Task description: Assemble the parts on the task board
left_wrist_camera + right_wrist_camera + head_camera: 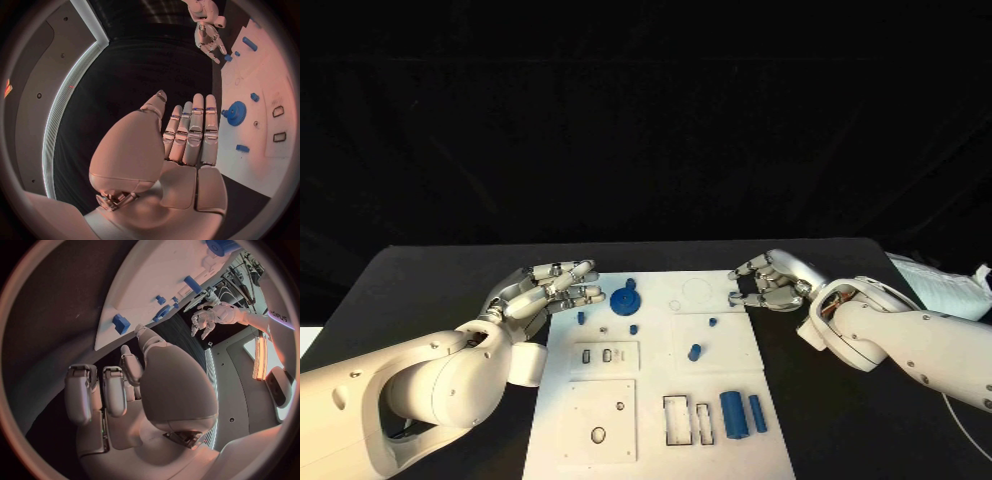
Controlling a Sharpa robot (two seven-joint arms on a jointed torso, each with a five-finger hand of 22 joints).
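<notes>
Left hand (187, 135) beside blue gear (236, 112)

I see the black table (430, 275) filling the lower frame, its far edge running across the middle. Behind it a black backdrop (646, 110) covers the upper half. White cloth (942, 280) lies at right.
</notes>
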